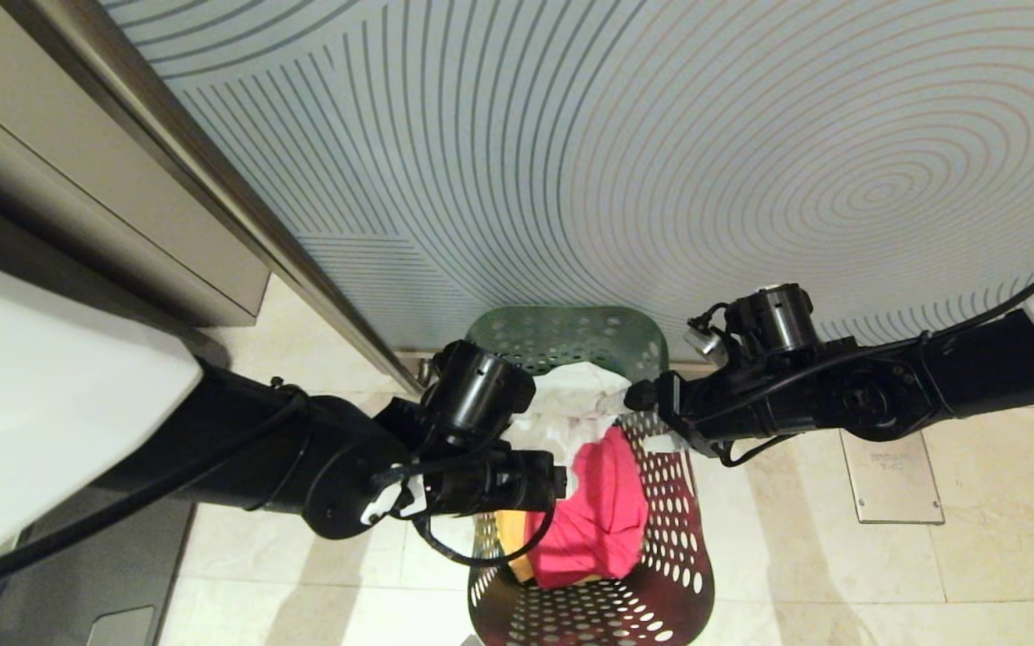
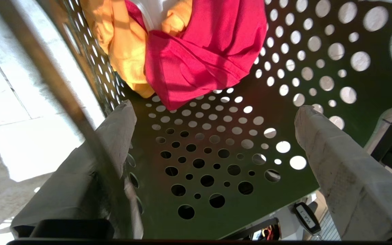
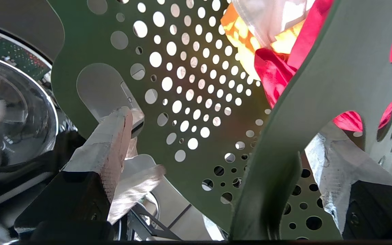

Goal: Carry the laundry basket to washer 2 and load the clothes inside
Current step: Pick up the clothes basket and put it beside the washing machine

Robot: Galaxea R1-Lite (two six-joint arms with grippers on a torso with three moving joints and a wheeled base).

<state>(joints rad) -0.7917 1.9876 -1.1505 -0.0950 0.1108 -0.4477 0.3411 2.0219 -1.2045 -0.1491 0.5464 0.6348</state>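
Basket (image 1: pixel 571 336) on pale tiled floor (image 1: pixel 840 556), hard against a wall panel of curved lines (image 1: pixel 661 135); dark green, perforated all over, near end cut off by the head view's lower edge. Clothes (image 1: pixel 602 511) piled inside: pinkish-red on top, white toward the wall end, only a sliver of yellow-orange showing beneath.

Left gripper (image 2: pixel 213 136) reached in from the robot's left side, jaws spread wide and gripping nothing; in the head view hidden under its own wrist. From the left wrist view, one taped finger (image 2: pixel 114 136) outside the basket wall, the other (image 2: pixel 332 156) inside, side rim running between them. Contact with the rim not clear enough to call. Garments lay beyond the fingertips, apart from them.

Right gripper (image 3: pixel 216 136) came in from the opposite side, likewise wide open and empty. From the right wrist view, rim passed as a broad green band between the fingers, half covering the one finger (image 3: pixel 332 163); other finger (image 3: pixel 114 132) in front of an oval handle cut-out. Touching or not, cannot tell.

Chrome-rimmed round glass (image 3: pixel 15 112) at the edge of the right wrist view, mostly cropped and blurred; no numeral legible, so which washer could not be made out. Grey cabinet front (image 1: pixel 77 179) cut off at the head view's upper left.
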